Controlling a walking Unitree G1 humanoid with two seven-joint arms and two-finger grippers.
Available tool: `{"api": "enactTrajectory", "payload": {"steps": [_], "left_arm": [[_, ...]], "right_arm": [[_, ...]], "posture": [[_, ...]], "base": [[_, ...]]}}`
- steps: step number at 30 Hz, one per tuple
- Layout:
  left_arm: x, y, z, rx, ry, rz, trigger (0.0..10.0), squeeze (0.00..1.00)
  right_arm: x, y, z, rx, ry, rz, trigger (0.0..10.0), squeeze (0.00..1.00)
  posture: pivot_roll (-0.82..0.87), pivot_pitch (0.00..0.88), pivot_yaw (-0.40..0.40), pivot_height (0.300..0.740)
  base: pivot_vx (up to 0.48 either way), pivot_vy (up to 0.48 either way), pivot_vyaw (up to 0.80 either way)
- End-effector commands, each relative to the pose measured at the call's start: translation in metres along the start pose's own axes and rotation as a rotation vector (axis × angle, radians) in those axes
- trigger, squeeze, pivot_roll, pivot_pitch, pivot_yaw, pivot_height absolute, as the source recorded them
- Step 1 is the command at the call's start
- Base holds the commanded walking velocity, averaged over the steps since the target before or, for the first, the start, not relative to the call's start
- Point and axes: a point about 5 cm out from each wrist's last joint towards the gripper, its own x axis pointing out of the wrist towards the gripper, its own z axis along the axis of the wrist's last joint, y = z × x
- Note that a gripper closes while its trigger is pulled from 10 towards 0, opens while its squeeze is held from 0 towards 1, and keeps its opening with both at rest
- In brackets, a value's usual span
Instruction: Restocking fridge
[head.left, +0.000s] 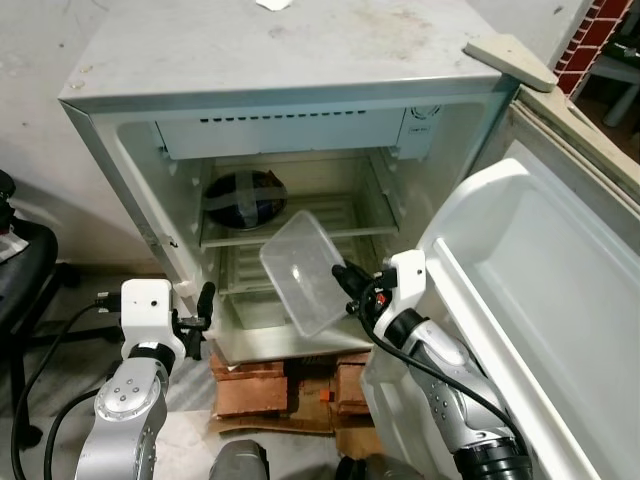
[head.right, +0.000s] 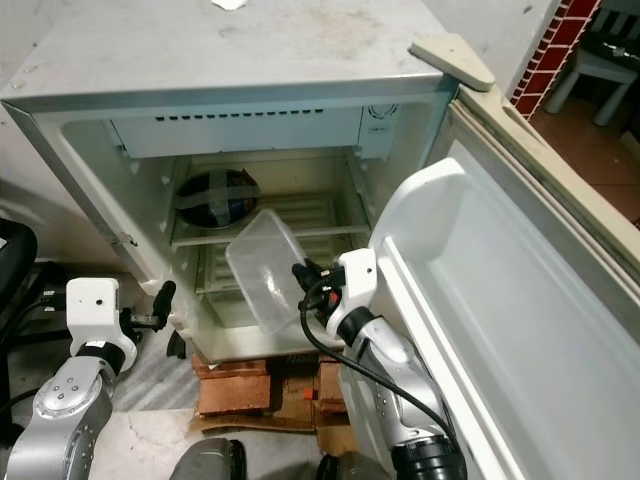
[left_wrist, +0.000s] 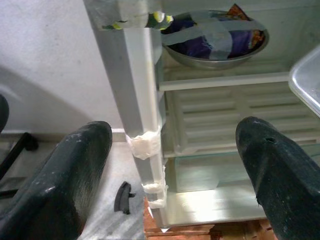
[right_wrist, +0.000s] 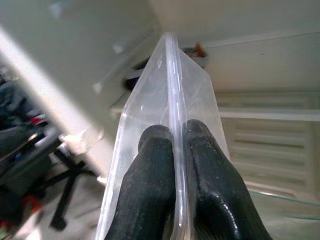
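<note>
Leftmost, the left gripper (head.left: 205, 320) hangs low beside the fridge's (head.left: 300, 60) taped left wall, its fingers (left_wrist: 75, 170) spread wide around nothing. Further in, a steel bowl (head.left: 245, 198) strapped with grey tape sits on the upper shelf (head.left: 330, 228). Just before the open compartment, a clear plastic container (head.left: 303, 270) is held tilted on edge, its rim pinched tight by the right gripper (head.left: 352, 290). Rightmost, the white fridge door (head.left: 540, 300) stands swung open.
</note>
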Motion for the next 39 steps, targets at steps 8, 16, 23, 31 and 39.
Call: {"api": "enactTrajectory", "payload": {"steps": [8, 16, 23, 31, 39], "left_arm": [[-0.01, 0.001, 0.002, 0.008, 0.004, 0.017, 10.0, 0.0], [-0.029, 0.007, 0.005, 0.008, 0.018, 0.051, 10.0, 0.0], [-0.039, 0.007, 0.005, 0.004, 0.028, 0.057, 10.0, 0.0], [-0.056, 0.006, 0.003, 0.0, 0.06, 0.072, 10.0, 0.0], [-0.072, 0.004, 0.003, -0.01, 0.089, 0.074, 10.0, 0.0]], "right_arm": [[0.03, 0.001, 0.008, 0.042, -0.049, -0.111, 10.0, 0.0], [0.075, 0.002, 0.029, 0.086, -0.082, -0.179, 10.0, 0.0], [0.089, 0.001, 0.039, 0.096, -0.101, -0.216, 10.0, 0.0], [0.096, 0.003, 0.04, 0.216, -0.151, -0.359, 10.0, 0.0], [0.104, 0.012, 0.036, 0.315, -0.141, -0.39, 10.0, 0.0]], "posture": [[0.18, 0.123, -0.022, 0.74], [0.26, 0.189, -0.041, 0.74], [0.28, 0.219, -0.053, 0.74], [0.3, 0.267, -0.066, 0.74], [0.31, 0.318, -0.088, 0.74]], "base": [[0.0, 0.0, 0.0], [0.0, 0.0, 0.0], [0.0, 0.0, 0.0], [0.0, 0.0, 0.0], [0.0, 0.0, 0.0]]}}
